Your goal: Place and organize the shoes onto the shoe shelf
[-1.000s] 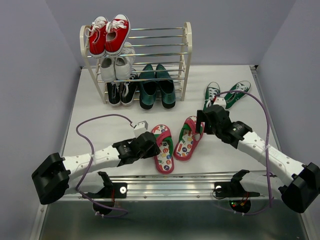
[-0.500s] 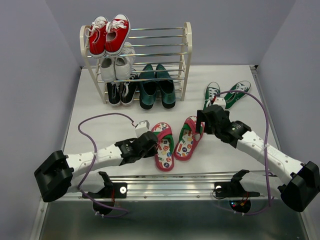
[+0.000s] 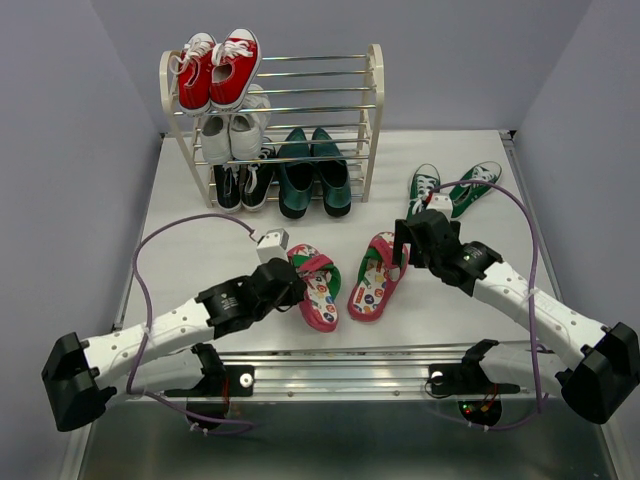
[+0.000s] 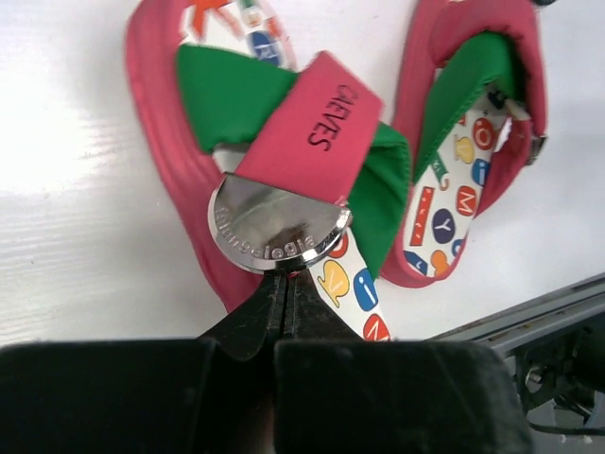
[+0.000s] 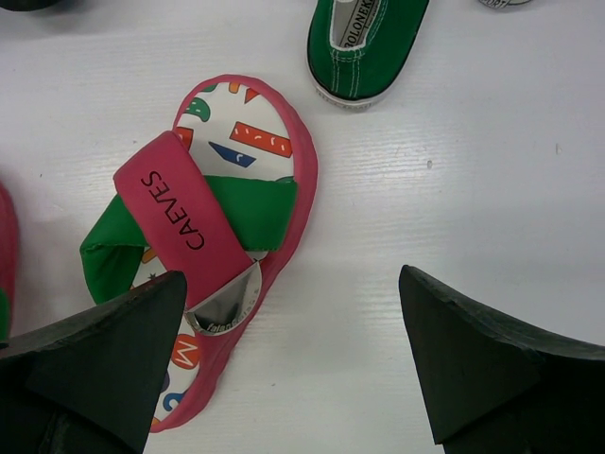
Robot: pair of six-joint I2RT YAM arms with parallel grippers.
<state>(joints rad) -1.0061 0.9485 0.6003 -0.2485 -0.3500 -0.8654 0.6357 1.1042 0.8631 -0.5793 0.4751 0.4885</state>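
We log the left arm [image 3: 170, 325] stretched low and diagonally from its base toward the middle of the table [image 3: 430, 150]. The left gripper [image 4: 285, 284] is pinched tight on the left flip-flop [image 3: 318, 290], at the chrome badge [image 4: 279, 232] on its strap. The right arm [image 3: 520, 300] reaches diagonally inward, and the right gripper [image 3: 402, 243] is spread wide above the right flip-flop [image 5: 213, 236], gripping nothing. Both flip-flops sit in front of the shoe shelf [image 3: 372, 110], well apart from it.

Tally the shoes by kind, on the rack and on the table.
Red sneakers: 2
White sneakers: 2
Black sneakers: 2
Dark teal slip-ons: 2
Red flip-flops: 2
Green sneakers: 2
Total: 12
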